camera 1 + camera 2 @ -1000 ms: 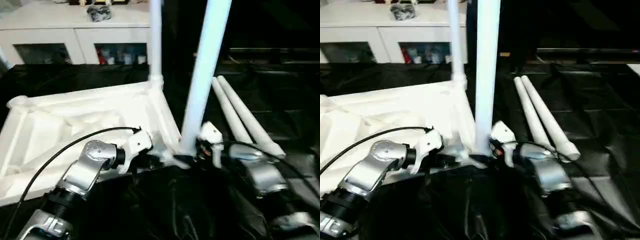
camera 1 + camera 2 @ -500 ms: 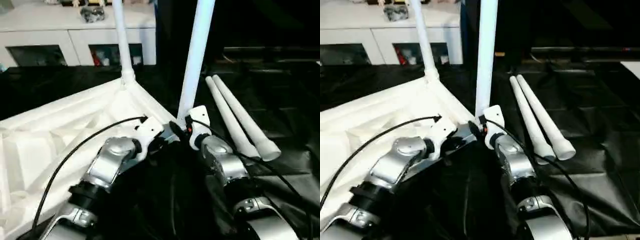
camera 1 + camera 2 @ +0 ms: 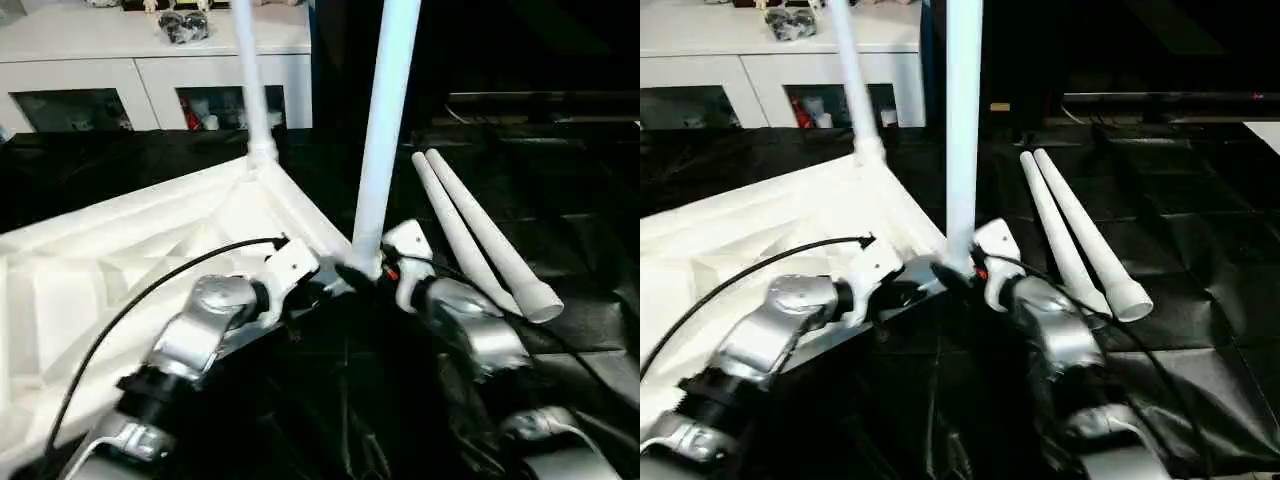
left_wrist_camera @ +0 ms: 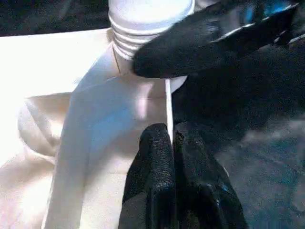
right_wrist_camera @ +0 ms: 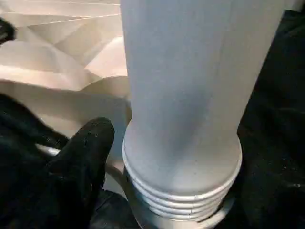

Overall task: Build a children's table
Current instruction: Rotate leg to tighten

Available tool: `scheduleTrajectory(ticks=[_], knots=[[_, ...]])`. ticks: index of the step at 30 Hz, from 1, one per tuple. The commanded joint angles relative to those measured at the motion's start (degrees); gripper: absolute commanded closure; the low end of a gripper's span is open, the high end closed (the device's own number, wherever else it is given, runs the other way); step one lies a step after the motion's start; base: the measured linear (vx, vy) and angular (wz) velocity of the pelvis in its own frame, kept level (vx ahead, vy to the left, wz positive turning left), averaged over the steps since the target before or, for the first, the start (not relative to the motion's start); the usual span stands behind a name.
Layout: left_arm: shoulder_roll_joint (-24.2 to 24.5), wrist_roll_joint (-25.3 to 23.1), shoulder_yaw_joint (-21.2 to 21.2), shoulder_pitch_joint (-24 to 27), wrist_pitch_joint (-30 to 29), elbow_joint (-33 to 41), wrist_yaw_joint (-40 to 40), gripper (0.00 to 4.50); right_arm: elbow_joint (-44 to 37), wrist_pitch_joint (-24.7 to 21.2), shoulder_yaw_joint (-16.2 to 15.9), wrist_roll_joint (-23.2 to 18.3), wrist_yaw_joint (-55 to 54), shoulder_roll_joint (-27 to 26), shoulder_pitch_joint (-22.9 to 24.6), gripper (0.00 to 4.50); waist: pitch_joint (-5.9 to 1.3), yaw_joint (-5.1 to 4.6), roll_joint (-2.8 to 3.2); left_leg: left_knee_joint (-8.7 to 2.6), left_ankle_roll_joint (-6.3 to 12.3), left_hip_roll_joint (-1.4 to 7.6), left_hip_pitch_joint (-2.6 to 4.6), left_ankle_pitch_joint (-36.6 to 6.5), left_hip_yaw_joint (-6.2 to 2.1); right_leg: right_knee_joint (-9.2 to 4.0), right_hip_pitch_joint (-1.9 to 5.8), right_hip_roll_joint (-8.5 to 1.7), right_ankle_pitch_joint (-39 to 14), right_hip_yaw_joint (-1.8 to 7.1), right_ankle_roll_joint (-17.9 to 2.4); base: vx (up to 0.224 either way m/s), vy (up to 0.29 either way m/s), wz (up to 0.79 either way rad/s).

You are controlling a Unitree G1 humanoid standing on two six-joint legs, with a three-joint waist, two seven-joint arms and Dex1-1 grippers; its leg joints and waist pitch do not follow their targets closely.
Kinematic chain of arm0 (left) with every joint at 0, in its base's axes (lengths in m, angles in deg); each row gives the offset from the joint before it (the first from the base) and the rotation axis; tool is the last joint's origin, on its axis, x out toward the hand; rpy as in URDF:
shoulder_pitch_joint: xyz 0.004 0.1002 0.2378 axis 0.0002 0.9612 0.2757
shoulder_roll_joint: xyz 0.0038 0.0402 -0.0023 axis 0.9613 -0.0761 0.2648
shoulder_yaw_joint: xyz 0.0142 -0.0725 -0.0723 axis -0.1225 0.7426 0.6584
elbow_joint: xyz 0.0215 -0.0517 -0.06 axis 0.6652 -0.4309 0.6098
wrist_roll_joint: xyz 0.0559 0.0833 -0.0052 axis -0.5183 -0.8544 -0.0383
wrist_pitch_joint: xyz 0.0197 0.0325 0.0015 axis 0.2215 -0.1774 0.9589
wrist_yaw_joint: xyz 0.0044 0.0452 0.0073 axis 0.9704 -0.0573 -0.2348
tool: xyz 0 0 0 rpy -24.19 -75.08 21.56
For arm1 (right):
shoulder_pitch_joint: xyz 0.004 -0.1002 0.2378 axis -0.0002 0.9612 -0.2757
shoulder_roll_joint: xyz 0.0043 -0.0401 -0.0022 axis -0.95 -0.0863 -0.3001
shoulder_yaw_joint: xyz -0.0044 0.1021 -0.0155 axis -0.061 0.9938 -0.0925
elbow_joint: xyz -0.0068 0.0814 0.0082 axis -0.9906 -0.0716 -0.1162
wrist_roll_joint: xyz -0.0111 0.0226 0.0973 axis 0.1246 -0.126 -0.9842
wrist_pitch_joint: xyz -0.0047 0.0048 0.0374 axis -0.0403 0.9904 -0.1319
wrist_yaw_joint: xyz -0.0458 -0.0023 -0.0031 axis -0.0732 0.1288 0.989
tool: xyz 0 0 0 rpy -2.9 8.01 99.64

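L tool (image 4: 172, 143) pinches tabletop (image 3: 120, 250) rim; R tool (image 3: 375, 272) at leg (image 3: 385, 130) base.

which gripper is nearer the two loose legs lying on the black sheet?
Right. The right gripper sits at the near upright leg's base, beside the loose legs; the left gripper is across that corner.

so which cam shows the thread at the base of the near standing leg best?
Right wrist view: the ribbed thread of the white tapered plastic leg sits large at the round corner socket. Left wrist view catches those ribs partly behind a black finger. The head views show only the leg's lower part, its base crowded by the end effectors.
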Motion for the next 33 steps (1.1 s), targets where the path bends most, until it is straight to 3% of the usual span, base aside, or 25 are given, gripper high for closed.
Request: scheduleTrajectory(ticks=[1,4,11,12,23,28,29,33], knots=[[0.27,2.27,-0.88,-0.52,2.91,3.32,3.88,4.50,-3.64,-1.08,-4.62,-1.07,8.97,1.09,1.46,0.69,-3.92,0.33,-0.29,-3.83,2.53,1.46,0.29,-15.14,-0.31,-4.74,2.96,-3.76,-15.89,2.13,-12.10,0.000,0.000,0.00],[2.50,3.93,-1.39,-0.05,3.56,4.46,8.44,4.50,-7.85,-1.45,-7.24,-1.94,17.18,5.40,3.50,0.69,-3.88,0.86,-0.33,-3.83,3.10,1.64,0.34,-14.75,-0.29,-4.71,2.91,-3.71,-15.76,2.17,-12.03,0.000,0.000,0.00],[4.95,5.24,-2.35,0.52,3.69,5.60,13.60,4.50,-12.01,-4.30,-9.30,-3.47,24.69,9.17,5.15,0.69,-3.73,1.50,-0.31,-3.98,2.41,1.79,0.64,-15.63,-0.30,-4.93,2.63,-3.74,-18.44,2.22,-11.70,0.000,0.000,0.00],[5.02,5.28,-2.37,0.49,3.71,5.52,13.73,4.50,-12.23,-4.74,-9.35,-3.58,24.96,9.30,5.22,0.94,-3.76,1.50,-0.14,-3.94,2.37,1.78,0.65,-15.59,-0.29,-4.89,2.61,-3.76,-18.30,2.26,-11.76,0.000,0.000,0.00],[4.08,4.84,-2.08,0.06,4.13,4.65,12.46,4.50,-13.95,-5.96,-9.53,-3.25,24.05,8.73,6.02,1.69,-3.95,1.60,-0.27,-3.80,2.32,1.67,0.50,-13.89,-0.26,-4.69,2.78,-3.69,-16.10,2.16,-12.07,0.000,0.000,0.00],[1.31,3.18,-1.39,-1.32,3.60,2.51,6.74,4.50,-9.15,-4.14,-7.12,-0.28,12.55,4.10,4.20,1.80,-3.74,1.34,-0.36,-3.88,1.31,1.45,0.46,-14.98,-0.33,-4.99,2.69,-3.79,-19.51,2.06,-11.20,0.000,0.000,0.00],[0.38,2.72,-1.29,-1.78,3.00,2.06,5.12,4.50,-6.71,-4.00,-5.91,0.45,7.91,2.50,3.07,1.81,-3.74,1.08,-0.35,-3.91,0.85,1.40,0.65,-15.75,-0.42,-5.25,2.56,-3.77,-21.94,2.02,-10.26,0.000,0.000,0.00],[-4.11,0.82,-0.24,-4.22,0.07,-0.40,-2.85,4.50,0.74,-4.34,-1.27,1.14,-7.19,-3.29,-0.62,1.81,-3.69,0.08,-0.28,-3.89,-0.49,1.22,0.83,-16.86,-0.55,-5.52,2.27,-3.89,-24.78,1.94,-9.55,0.000,0.000,0.00]])
